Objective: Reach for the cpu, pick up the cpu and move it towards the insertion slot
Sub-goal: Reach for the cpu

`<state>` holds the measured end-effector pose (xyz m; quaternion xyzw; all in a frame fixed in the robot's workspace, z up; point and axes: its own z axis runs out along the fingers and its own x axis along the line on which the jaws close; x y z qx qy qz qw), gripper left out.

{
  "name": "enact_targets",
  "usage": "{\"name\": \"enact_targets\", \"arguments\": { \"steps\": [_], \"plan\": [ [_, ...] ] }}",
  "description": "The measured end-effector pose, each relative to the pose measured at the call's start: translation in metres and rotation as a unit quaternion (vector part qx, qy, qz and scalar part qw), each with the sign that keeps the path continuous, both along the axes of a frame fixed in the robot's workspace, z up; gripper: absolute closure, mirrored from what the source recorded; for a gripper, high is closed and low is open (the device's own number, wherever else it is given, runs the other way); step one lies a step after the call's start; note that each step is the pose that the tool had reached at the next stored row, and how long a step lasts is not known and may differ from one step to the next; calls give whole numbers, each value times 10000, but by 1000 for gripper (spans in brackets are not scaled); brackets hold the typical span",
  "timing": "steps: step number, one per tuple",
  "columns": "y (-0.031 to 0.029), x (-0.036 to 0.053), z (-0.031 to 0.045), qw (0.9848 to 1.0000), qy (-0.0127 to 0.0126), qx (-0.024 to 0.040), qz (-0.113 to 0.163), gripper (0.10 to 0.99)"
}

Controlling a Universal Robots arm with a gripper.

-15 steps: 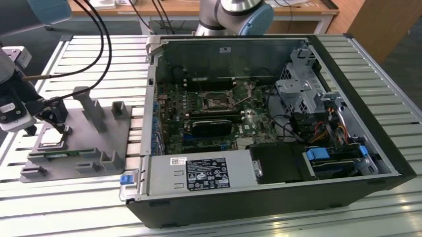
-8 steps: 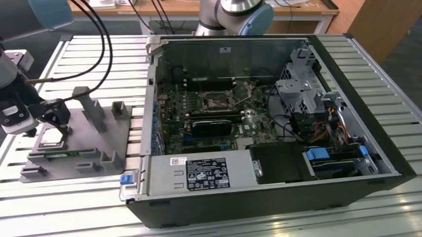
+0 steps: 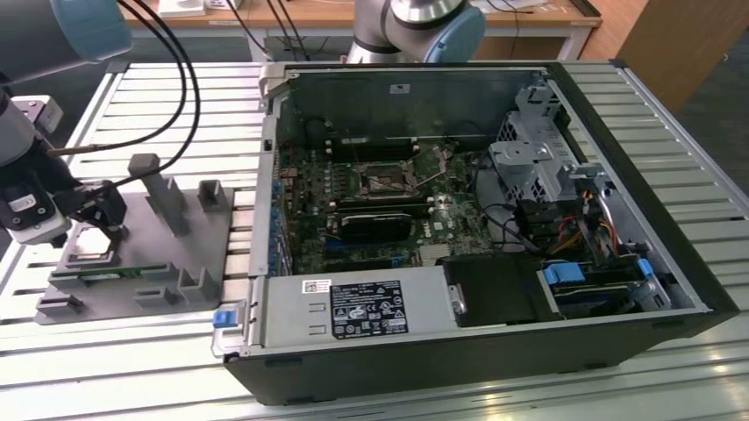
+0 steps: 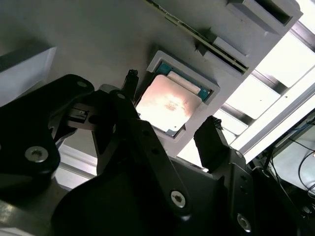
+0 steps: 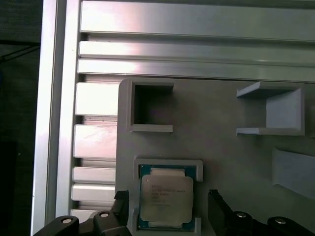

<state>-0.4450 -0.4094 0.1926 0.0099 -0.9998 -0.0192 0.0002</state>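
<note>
- We see the end effector (image 5: 167,196) spread wide just above the cpu (image 5: 166,200). One dark finger (image 5: 121,202) stands on each side of the chip, neither touches it, and the end effector holds nothing.
- The cpu lies flat, silvery top up, inside a shallow square pocket (image 5: 170,162) raised from the grey fixture plate (image 5: 221,162). The fingers stand outside the pocket's walls.
- Near that pocket on the same plate we find a square open-topped box (image 5: 150,105) with a dark inside, and a U-shaped bracket (image 5: 275,110) beside it.
- In the exterior view, a thin green circuit strip (image 3: 111,274) sits in a holder on the plate, close to the end effector.
- The plate rests on the slatted metal worktop (image 3: 153,96), at the exterior view's left.
- At the exterior view's right, an open computer case (image 3: 655,167) lies on the worktop, well apart from the cpu.
- Inside the case we see the motherboard (image 3: 307,202). The insertion slot (image 3: 383,180), a metal frame round a dark centre, is near the board's middle, and a larger black block (image 3: 374,226) is just beside it.
- A metal drive cage (image 3: 527,158) and bundled cables (image 3: 585,228) occupy the case's side toward the exterior view's right.
</note>
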Motion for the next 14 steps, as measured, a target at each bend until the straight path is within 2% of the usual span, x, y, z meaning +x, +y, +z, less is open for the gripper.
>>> {"name": "enact_targets", "arguments": {
  "steps": [7,8,14],
  "plan": [
    [0,-6,-64,10000,0,0,0,361],
    [0,-7,-71,10000,0,0,0,431],
    [0,-9,-90,10000,1,5,0,431]
  ]
}}
